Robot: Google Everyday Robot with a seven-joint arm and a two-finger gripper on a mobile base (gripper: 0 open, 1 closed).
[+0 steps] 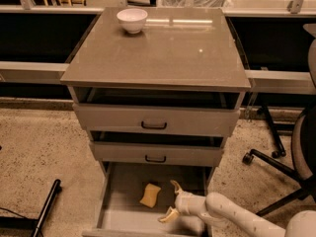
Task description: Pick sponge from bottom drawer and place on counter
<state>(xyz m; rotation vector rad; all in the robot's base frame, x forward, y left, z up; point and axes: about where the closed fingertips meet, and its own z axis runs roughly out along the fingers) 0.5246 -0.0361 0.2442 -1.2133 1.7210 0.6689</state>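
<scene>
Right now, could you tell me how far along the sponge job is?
Done: the bottom drawer stands open. In hand: the end effector, open, is inside it beside the sponge, not touching it. Left: grasp the sponge, lift it and set it on the counter, where a white bowl sits.
</scene>
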